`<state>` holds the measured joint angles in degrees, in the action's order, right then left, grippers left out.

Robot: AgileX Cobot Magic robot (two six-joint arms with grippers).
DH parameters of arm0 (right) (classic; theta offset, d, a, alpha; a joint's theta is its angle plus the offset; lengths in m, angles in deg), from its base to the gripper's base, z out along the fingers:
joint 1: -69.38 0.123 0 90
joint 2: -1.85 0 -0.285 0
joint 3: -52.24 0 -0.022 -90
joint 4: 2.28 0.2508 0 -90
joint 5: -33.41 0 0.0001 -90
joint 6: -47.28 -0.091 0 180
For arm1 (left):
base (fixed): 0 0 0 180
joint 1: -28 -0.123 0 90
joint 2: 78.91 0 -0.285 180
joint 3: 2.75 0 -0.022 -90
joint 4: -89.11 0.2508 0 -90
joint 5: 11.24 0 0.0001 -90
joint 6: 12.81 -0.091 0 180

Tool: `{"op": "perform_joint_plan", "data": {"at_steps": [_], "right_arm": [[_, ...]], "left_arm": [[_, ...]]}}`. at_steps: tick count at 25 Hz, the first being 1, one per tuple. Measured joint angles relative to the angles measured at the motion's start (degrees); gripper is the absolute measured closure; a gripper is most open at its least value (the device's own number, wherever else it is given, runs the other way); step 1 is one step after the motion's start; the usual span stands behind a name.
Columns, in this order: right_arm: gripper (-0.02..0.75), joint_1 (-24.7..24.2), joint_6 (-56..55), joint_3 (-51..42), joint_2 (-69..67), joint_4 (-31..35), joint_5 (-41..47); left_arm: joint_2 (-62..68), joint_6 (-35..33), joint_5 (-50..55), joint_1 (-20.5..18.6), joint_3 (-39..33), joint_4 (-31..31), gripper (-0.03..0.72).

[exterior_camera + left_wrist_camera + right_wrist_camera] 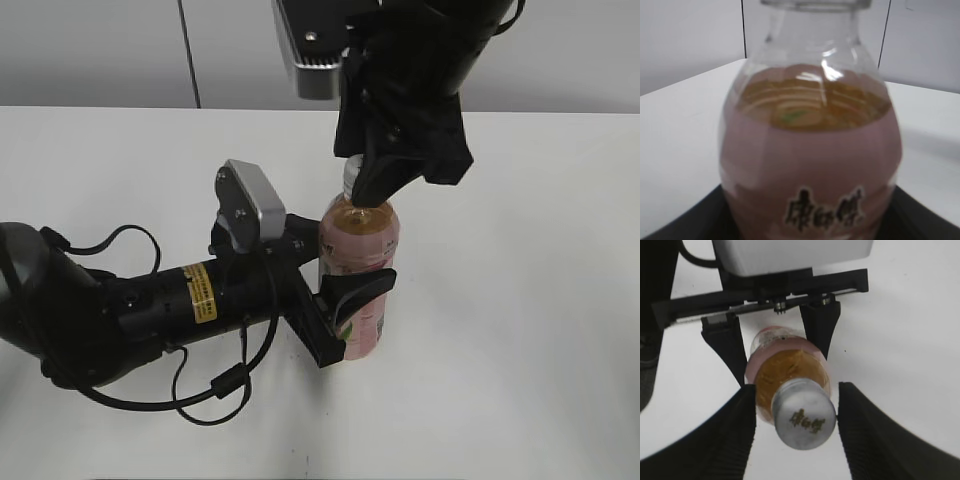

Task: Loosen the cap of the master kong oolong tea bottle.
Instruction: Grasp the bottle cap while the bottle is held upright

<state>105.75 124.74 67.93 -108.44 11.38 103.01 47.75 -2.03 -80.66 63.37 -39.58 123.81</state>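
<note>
The master kong oolong tea bottle (358,270) stands upright near the middle of the white tabletop (520,300), amber tea filling it to the shoulder above its pink label. In the left wrist view the bottle (810,150) fills the frame, dark Chinese writing showing low on the label.

The left arm lies low across the tabletop from the left side, and its gripper (335,300) is closed around the bottle's body at label height, one black finger wrapping the front and the other pressed at the back.

The right arm hangs down from above. Its gripper (362,185) sits over the bottle's neck, hiding most of the top in the exterior view. From the right wrist view, this gripper (795,415) has its two black fingers parted on either side of the cap (803,420), each with a narrow strip of light between it and the cap, so it grasps nothing.

The cap is white, with a small dark printed mark on top, and sits on the bottle's neck.
</note>
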Motion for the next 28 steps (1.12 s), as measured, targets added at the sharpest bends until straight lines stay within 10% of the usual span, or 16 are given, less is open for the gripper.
{"op": "perform_joint_plan", "data": {"at_steps": [6, 15, 28], "right_arm": [[0.220, 0.0, -18.7, 0.0, 0.3, 1.7, -2.1], [0.211, 0.0, -78.5, 3.8, 0.9, -5.2, -0.4], [0.234, 0.0, -87.7, 3.9, -0.7, -4.6, 0.1]], "left_arm": [[0.1, 0.1, 0.0, 0.0, 0.0, -0.1, 0.281], [0.1, 0.1, -0.1, 0.0, 0.0, -0.1, 0.281], [0.1, 0.1, -0.1, 0.0, 0.0, -0.1, 0.282]]}}
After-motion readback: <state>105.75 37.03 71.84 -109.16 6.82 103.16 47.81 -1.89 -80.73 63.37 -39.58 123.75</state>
